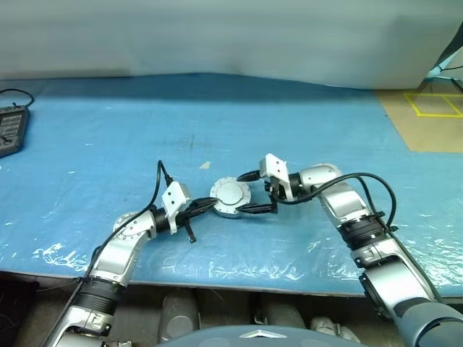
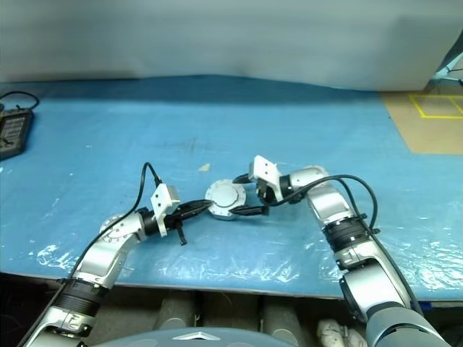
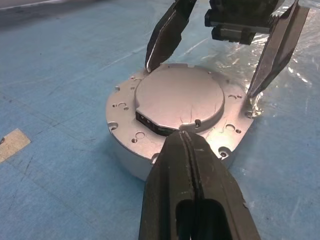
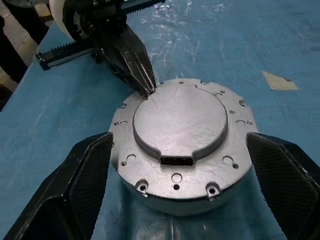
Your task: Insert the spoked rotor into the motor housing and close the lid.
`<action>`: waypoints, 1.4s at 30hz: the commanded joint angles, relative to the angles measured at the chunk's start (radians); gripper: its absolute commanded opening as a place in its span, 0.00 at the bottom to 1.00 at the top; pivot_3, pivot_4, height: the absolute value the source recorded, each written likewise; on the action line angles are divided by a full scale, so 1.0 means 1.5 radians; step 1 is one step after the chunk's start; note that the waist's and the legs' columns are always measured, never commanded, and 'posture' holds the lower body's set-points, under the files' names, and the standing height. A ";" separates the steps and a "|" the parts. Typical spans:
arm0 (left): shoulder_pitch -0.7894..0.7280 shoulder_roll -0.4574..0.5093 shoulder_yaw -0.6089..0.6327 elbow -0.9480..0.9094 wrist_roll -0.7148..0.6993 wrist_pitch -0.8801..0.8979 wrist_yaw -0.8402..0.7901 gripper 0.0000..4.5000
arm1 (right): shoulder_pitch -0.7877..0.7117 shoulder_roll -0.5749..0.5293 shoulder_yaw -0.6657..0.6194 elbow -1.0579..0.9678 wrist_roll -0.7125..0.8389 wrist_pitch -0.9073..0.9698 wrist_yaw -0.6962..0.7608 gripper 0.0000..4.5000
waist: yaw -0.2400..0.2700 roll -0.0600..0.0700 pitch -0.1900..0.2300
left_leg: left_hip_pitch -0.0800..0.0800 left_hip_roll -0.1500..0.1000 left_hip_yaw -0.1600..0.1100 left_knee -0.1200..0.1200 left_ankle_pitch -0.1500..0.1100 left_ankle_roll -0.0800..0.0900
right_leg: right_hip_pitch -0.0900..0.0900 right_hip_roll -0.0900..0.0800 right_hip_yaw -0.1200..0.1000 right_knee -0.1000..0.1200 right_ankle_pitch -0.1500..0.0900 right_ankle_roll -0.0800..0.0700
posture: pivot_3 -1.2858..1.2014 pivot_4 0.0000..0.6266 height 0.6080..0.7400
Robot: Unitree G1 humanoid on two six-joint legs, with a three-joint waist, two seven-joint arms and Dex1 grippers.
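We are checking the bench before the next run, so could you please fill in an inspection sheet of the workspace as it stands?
Surface: blue sheet, with a wrinkled clear film edge in front.
Job's things: lid lies closed on the motor housing.
Clutter: tan tape scrap behind the housing.
Grippers: left gripper shut, tips at the lid's edge; right gripper open, straddling the housing.
Cables: black leads on both wrists.
Surroundings: black keypad device far left; brown floor with yellow lines far right.

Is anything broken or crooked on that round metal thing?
Nothing stands out. The lid lies flat and centred on the housing, which sits level on the blue table. The shut left gripper touches its rim; the open right gripper straddles it.
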 commanded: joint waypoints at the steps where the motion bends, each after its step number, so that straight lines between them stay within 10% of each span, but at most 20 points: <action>1: 0.011 0.002 -0.020 0.018 0.020 0.012 -0.001 0.00 | -0.003 -0.007 -0.061 -0.047 0.070 0.064 -0.005 0.99 | -0.001 0.000 0.000 | 0.000 0.000 0.000 0.000 0.000 0.000 | -0.001 0.000 0.000 0.000 0.000 0.000 | 0.52 0.24 1.00; 17: -0.001 -0.001 -0.024 0.033 0.025 -0.010 0.002 0.00 | -0.026 0.026 -0.148 0.043 0.196 0.472 -0.102 0.99 | 0.000 0.000 0.000 | -0.001 0.000 0.000 0.000 0.000 0.000 | -0.001 0.000 0.000 0.000 0.000 0.000 | 0.52 0.24 1.00; 28: -0.001 -0.002 -0.024 0.034 0.029 -0.016 0.005 0.00 | -0.021 0.061 -0.177 0.109 0.223 0.539 -0.145 0.99 | 0.003 0.001 0.000 | -0.001 0.000 0.000 0.000 0.001 -0.002 | -0.001 0.000 -0.001 0.000 0.000 0.000 | 0.52 0.24 1.00; 42: 0.001 -0.001 -0.025 0.034 0.033 -0.019 0.005 0.00 | -0.016 0.078 -0.181 0.081 0.251 0.574 -0.150 0.41 | 0.003 0.001 0.000 | -0.001 0.000 0.000 -0.001 0.001 -0.002 | -0.001 0.000 -0.001 -0.001 0.000 0.000 | 0.52 0.24 1.00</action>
